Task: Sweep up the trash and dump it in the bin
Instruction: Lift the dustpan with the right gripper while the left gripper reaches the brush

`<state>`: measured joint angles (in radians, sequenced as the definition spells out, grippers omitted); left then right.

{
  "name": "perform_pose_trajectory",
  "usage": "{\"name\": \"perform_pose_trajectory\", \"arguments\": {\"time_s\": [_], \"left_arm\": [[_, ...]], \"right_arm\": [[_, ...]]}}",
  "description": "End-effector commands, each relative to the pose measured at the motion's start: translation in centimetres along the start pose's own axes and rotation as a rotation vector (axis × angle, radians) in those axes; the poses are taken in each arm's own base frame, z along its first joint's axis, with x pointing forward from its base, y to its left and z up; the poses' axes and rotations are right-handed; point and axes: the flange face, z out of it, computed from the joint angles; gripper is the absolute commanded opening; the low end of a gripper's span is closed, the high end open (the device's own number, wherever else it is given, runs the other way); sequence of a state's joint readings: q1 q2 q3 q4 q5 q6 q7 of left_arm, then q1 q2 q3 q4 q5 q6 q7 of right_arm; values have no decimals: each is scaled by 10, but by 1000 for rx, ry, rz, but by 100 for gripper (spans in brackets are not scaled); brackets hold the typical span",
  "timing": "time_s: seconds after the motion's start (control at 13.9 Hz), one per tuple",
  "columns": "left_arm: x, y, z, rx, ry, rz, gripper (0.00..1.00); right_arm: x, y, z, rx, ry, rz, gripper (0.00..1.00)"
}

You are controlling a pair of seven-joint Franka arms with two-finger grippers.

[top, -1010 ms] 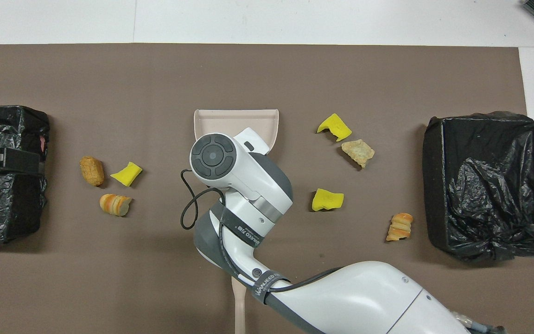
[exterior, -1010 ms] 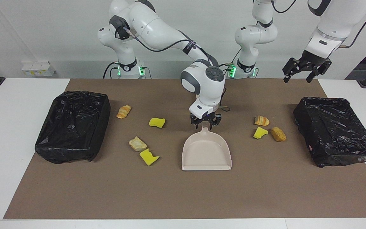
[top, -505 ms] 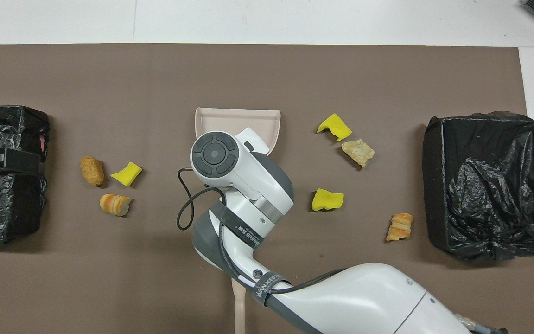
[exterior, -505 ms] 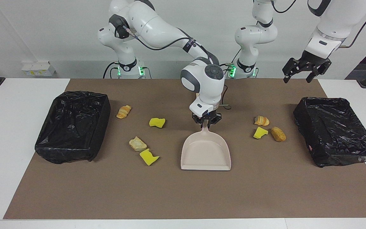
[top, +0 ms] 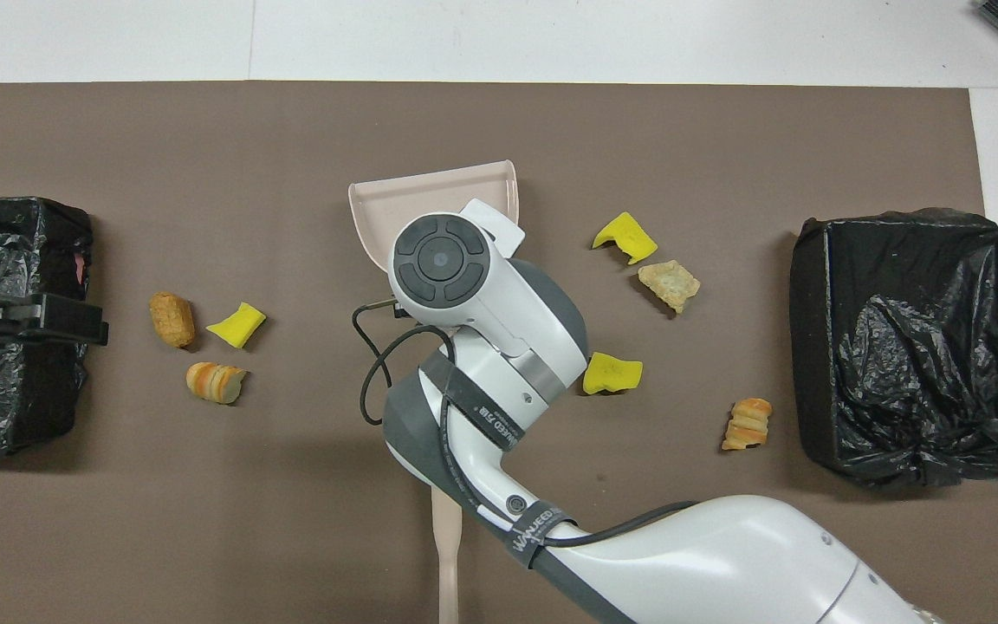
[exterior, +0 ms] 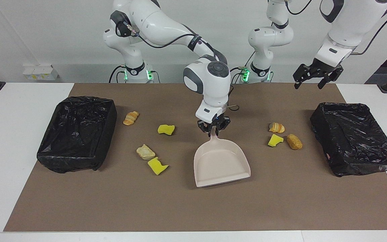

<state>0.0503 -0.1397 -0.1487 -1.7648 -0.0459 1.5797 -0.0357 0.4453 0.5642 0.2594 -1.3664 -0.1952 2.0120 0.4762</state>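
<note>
Trash is unswept: seven scraps lie loose on the brown mat (exterior: 193, 208) and none is in the dustpan (exterior: 222, 164) or, as far as the views show, in either bin. With the dustpan as landmark, four scraps lie toward the right arm's end of the table: a yellow chunk (exterior: 166, 129) and a tan roll (exterior: 131, 118) nearer to the robots than the pan's mouth, and a pale bread piece (exterior: 145, 152) touching or just beside a second yellow chunk (exterior: 157, 166). Three lie toward the left arm's end in a tight group: a striped pastry (exterior: 276, 127), a yellow wedge (exterior: 274, 140) and a brown nugget (exterior: 294, 141). The right gripper (exterior: 213, 129) is clamped on the dustpan's handle; the pan is held skewed, lifted off the mat. The left gripper (exterior: 316, 75) hangs with fingers spread and nothing in them, high up near the bin at the left arm's end; this arm waits. Judged from this, only the pan grasp is done; sweeping and dumping remain. One black-lined bin (exterior: 77, 132) stands at the right arm's end and another (exterior: 354, 137) at the left arm's end. A pale handle (top: 447, 555), possibly a brush, shows under the right arm in the overhead view. Nothing stands between the pan and either group.
</note>
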Motion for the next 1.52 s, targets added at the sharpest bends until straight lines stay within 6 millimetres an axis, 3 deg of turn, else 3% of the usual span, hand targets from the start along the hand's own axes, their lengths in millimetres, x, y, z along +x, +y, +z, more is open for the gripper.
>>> {"name": "perform_pose_trajectory", "arguments": {"time_s": [0.0,0.29,0.43,0.65,0.94,1.08,1.44], "left_arm": [[-40,33,19,10,-24,49,100],[-123,88,68,42,-35,106,100],[-145,120,93,-12,-66,96,100],[-178,190,135,-25,-19,78,100],[-230,241,198,12,-55,173,100],[-242,266,227,22,-62,169,100],[-244,310,270,-36,-15,69,100]], "right_arm": [[3,29,-17,3,14,-211,0],[12,56,-15,-9,14,-569,0],[14,72,-9,-25,0,-737,0],[23,107,-5,-34,-12,-967,0],[22,122,0,-86,-80,-1201,0],[21,124,3,-103,-107,-1285,0],[18,113,10,-170,-166,-1470,0]]}}
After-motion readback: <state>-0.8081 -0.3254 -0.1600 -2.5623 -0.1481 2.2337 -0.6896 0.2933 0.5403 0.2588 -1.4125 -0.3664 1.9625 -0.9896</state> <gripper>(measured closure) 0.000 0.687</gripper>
